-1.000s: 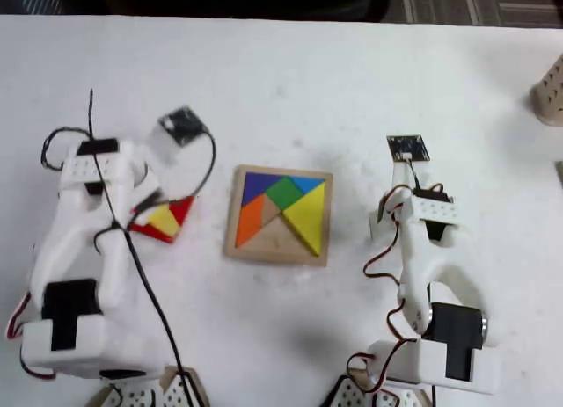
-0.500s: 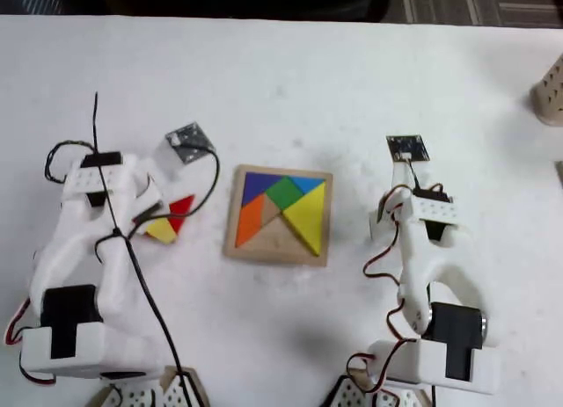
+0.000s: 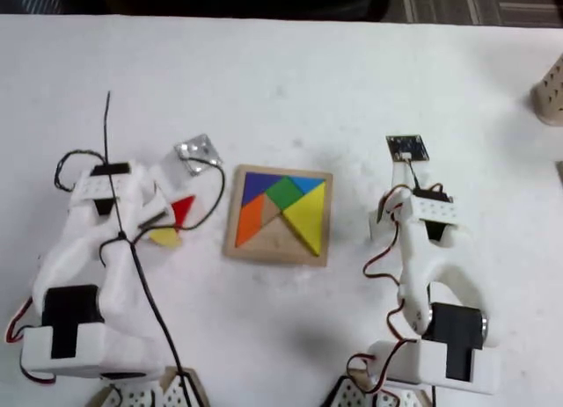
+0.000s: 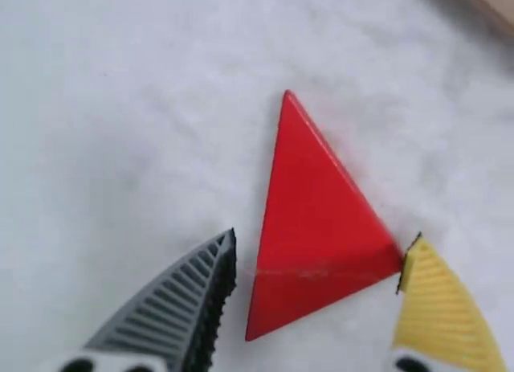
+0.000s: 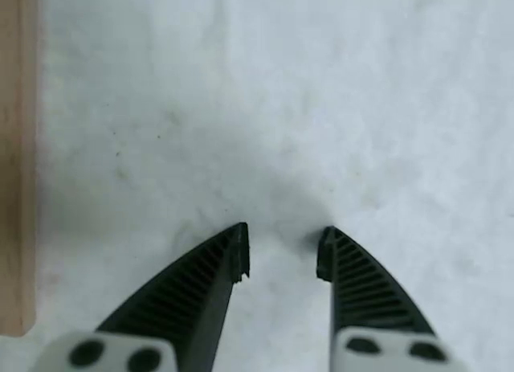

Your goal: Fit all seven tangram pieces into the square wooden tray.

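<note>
Both fingers of the left hand [image 4: 319, 247] are spread wide, pinching nothing, and the red triangle [image 4: 309, 227] lies flat on the white bench [image 4: 120, 107] between them. One corner sits right at the tip of the yellow finger [image 4: 434, 308]; the grey finger [image 4: 181, 308] stands just apart from the longest edge. That edge runs lengthwise with the fingers, and the sharp tip points forward, away from the wrist. Near the triangle sits the wooden tray [image 3: 231, 222] with coloured pieces [image 3: 306, 215] and a bare patch. Beyond it the right hand [image 5: 281, 247] hovers over the bench, fingers slightly parted, beside the tray's edge.
</note>
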Motion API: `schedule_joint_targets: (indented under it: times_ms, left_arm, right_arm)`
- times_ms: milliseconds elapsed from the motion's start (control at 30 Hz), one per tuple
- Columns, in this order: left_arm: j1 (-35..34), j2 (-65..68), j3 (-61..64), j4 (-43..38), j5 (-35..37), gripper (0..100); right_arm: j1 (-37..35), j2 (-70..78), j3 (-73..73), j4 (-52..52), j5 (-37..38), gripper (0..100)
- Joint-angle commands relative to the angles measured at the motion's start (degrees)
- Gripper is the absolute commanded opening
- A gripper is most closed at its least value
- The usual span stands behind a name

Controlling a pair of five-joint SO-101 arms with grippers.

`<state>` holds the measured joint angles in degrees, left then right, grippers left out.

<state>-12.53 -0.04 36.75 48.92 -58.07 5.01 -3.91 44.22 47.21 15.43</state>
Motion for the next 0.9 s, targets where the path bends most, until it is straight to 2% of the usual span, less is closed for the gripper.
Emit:
schedule_joint_targets:
  times_ms: [0, 233, 433, 867]
  left_arm:
    - [1.01, -2.95, 0.0, -0.88, -0.79, 34]
    - [0.66, 3.82, -2.37, -1.05, -1.05, 34]
    - [0.04, 9.27, -9.49, 5.36, -1.23, 33]
    - [0.13, 9.63, -10.2, 6.95, 0.09, 12]
  right_arm:
    - [-1.45, 0.04, -0.62, 0.66, 1.14, 13.7]
    - [-1.45, 0.04, -0.62, 0.75, 1.14, 13.7]
    - [-1.45, 0.04, -0.62, 0.75, 1.14, 13.7]
    - [-1.45, 0.04, -0.7, 0.66, 1.14, 13.7]
